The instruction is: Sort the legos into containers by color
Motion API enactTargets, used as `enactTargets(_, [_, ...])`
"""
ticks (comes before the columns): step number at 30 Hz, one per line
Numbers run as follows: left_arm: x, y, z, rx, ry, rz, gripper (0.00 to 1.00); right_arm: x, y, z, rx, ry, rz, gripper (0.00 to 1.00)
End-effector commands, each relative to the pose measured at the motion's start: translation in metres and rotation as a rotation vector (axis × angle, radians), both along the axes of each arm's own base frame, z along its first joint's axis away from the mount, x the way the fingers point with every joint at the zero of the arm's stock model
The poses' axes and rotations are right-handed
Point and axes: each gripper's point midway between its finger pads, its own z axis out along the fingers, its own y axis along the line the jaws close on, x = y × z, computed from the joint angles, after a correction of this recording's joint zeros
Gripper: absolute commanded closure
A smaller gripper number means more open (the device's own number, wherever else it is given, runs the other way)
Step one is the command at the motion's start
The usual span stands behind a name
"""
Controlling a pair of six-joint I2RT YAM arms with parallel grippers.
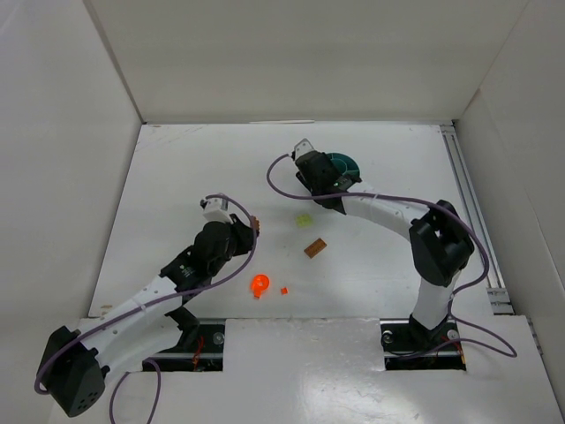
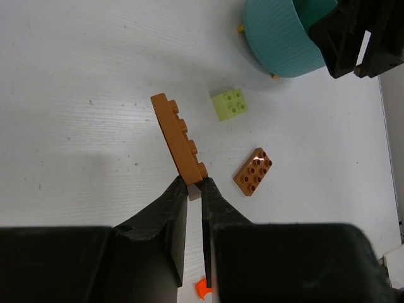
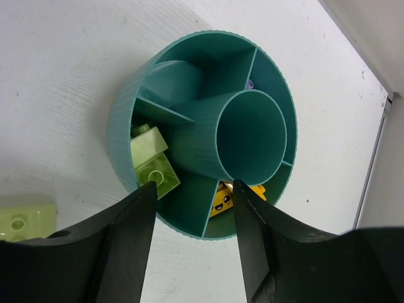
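Tub (image 3: 120, 132) rim shows between right gripper's (image 3: 192, 185) parted fingers.

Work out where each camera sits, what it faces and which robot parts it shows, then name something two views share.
Top: above, behind the arms, looking down on the table; left arm and right arm show.
Left wrist: on the left arm, looks past the left gripper, shut on a brown brick, toward the tub; its fingers show.
Right wrist: on the right arm, looks down into the tub; the open right gripper fingers show.
Shared: both wrist views show the tub and a loose green brick.
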Motion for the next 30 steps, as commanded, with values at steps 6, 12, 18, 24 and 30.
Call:
enactTargets(6, [0.011, -0.003, 0.05, -0.021, -0.117, -0.011, 1.0, -0.025, 0.016, 0.071, 0.145, -0.085, 0.052, 0.41])
enactTargets(12, [0.029, -0.041, 0.103, -0.01, -0.173, -0.147, 1.0, -0.06, -0.024, 0.106, 0.353, -0.053, 0.062, 0.34])
enactTargets(18, [0.063, -0.104, 0.153, -0.012, -0.183, -0.342, 1.0, -0.101, -0.112, 0.11, 0.436, -0.084, -0.096, 0.2])
enactTargets(24, [0.107, -0.146, 0.17, -0.004, -0.1, -0.465, 1.0, -0.132, -0.174, 0.116, 0.479, -0.197, -0.236, 0.01])
enactTargets(30, [0.154, -0.19, 0.167, 0.037, -0.011, -0.555, 1.0, -0.148, -0.199, 0.113, 0.463, -0.216, -0.307, 0.01])
